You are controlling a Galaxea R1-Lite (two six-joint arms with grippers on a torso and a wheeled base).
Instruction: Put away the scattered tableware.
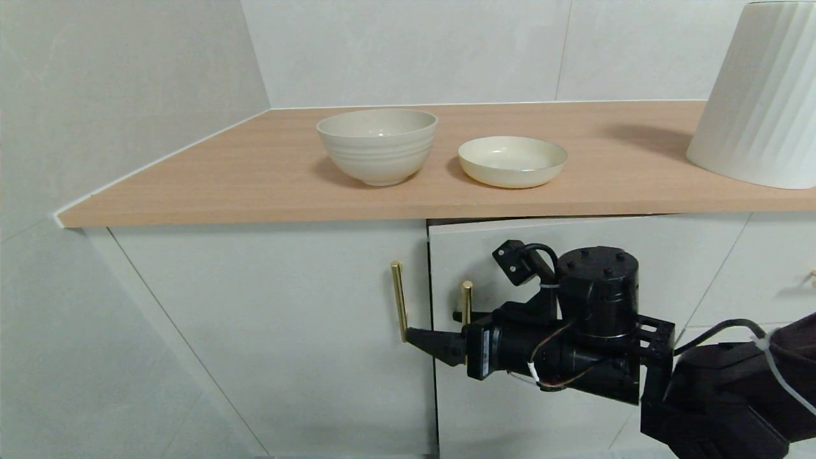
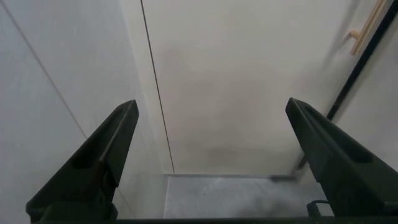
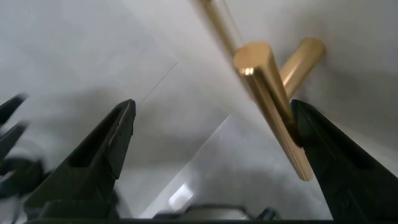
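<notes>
A deep cream bowl [image 1: 377, 145] and a shallow cream dish [image 1: 512, 160] stand side by side on the wooden counter [image 1: 242, 172]. Below it are two white cabinet doors with upright gold handles [image 1: 398, 299] [image 1: 467, 301]. The right door [image 1: 574, 233] looks slightly ajar at its top edge. My right gripper [image 1: 422, 339] is level with the handles, pointing left. In the right wrist view this gripper [image 3: 212, 106] is open, with a gold handle [image 3: 270, 106] between its fingers, close to one finger [image 3: 329, 162]. My left gripper [image 2: 211, 109] is open and holds nothing, facing a cabinet door low down.
A tall white ribbed vessel [image 1: 758, 95] stands on the counter at the far right. Tiled walls close in the left side and the back. In the left wrist view, grey floor [image 2: 230, 196] lies below the door and a gold handle [image 2: 367, 25] shows farther off.
</notes>
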